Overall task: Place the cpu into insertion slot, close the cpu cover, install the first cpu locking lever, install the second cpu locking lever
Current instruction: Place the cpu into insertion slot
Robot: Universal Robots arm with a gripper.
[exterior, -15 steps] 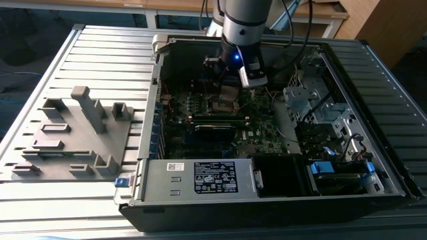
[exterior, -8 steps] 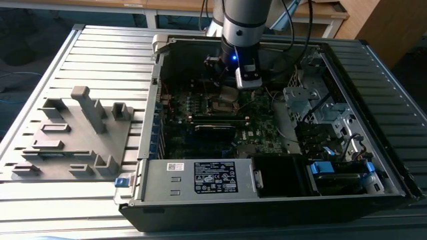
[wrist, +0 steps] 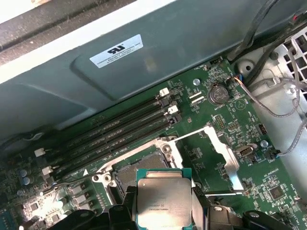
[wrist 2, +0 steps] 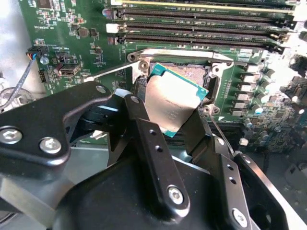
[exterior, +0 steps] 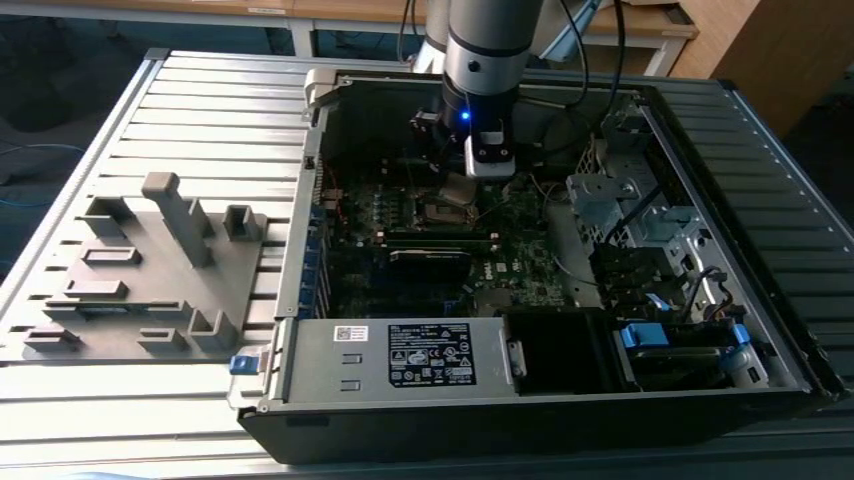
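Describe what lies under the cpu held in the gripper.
The open insertion slot lies under the cpu. Part of its dark bed is visible, and the cpu hides the rest.

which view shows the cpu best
The first wrist view: the cpu faces the camera, metal top and green edge plain, clamped in the gripper. The second wrist view shows it at a slant over the insertion slot, partly behind a finger. In the exterior view it is too small to tell.
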